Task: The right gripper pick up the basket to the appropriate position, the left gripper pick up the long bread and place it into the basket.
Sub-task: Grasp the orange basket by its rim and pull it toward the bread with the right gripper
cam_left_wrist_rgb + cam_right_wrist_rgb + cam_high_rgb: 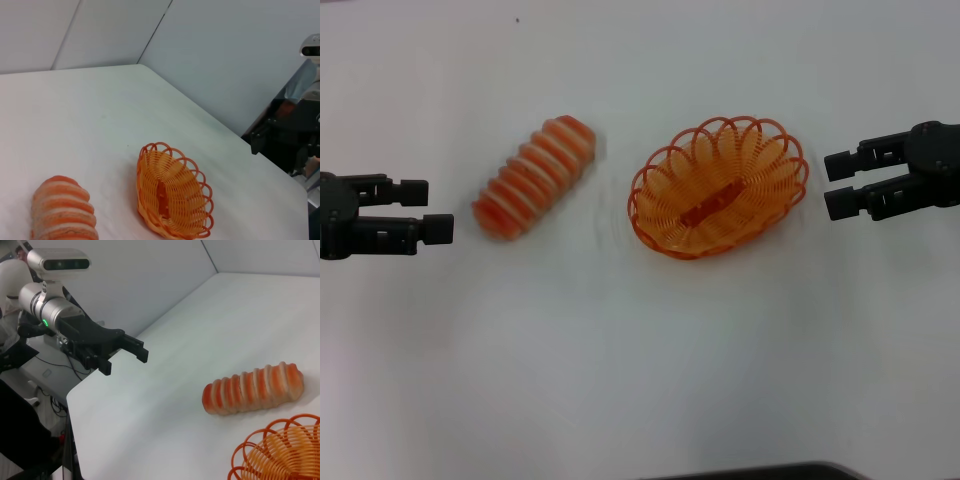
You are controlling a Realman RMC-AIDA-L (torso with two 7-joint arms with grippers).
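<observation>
The long bread, orange-red with cream stripes, lies slanted on the white table left of centre; it also shows in the left wrist view and the right wrist view. The orange wire basket stands empty right of centre, also in the left wrist view and partly in the right wrist view. My left gripper is open at the left edge, just left of the bread; it also shows in the right wrist view. My right gripper is open, just right of the basket's rim.
The white table spreads around both objects. A dark edge shows at the bottom of the head view. Beyond the table's edge, the robot's body and cables show in the right wrist view.
</observation>
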